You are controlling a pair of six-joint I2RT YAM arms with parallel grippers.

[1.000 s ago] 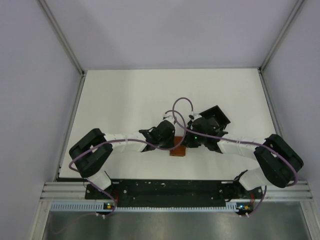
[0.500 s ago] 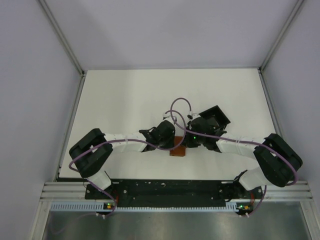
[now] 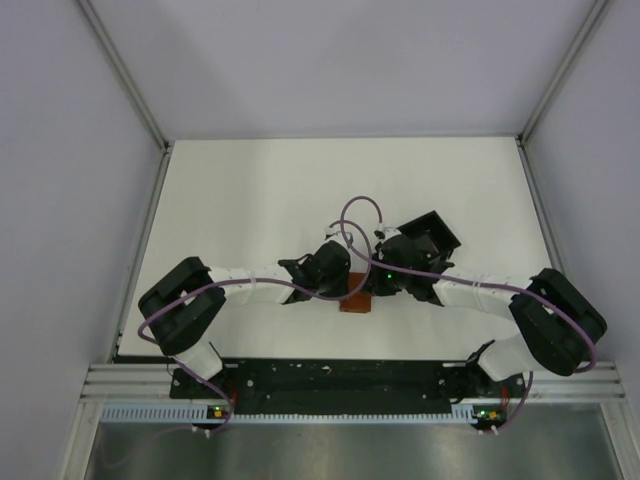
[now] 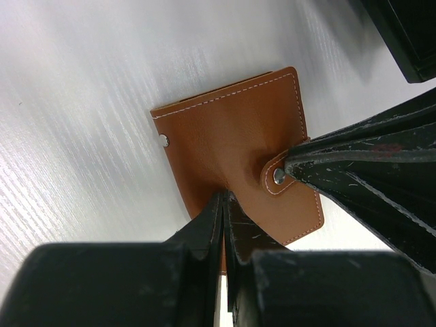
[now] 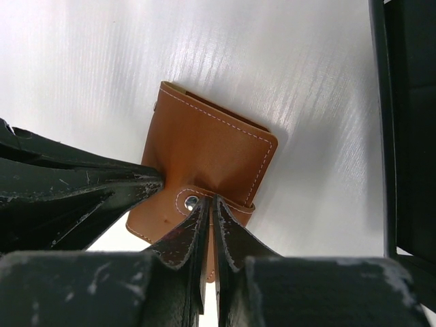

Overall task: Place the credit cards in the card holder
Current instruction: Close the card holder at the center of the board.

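The brown leather card holder (image 4: 231,136) lies flat and folded shut on the white table, with its short tab across the edge. It also shows in the right wrist view (image 5: 204,157) and partly in the top view (image 3: 354,302). My left gripper (image 4: 225,199) is shut, its tips resting on the holder's near edge. My right gripper (image 5: 210,201) is shut, its tips resting on the tab (image 5: 204,199) beside the snap. The two grippers meet over the holder in the top view, left (image 3: 345,284) and right (image 3: 372,284). No credit cards are in view.
A black open-frame slotted box (image 3: 430,236) stands just behind and to the right of the right gripper. It also shows at the edge of the left wrist view (image 4: 402,34) and of the right wrist view (image 5: 409,136). White walls enclose the table.
The purple cable loop over the right wrist has shifted slightly left. Both grippers stay shut on top of the holder.
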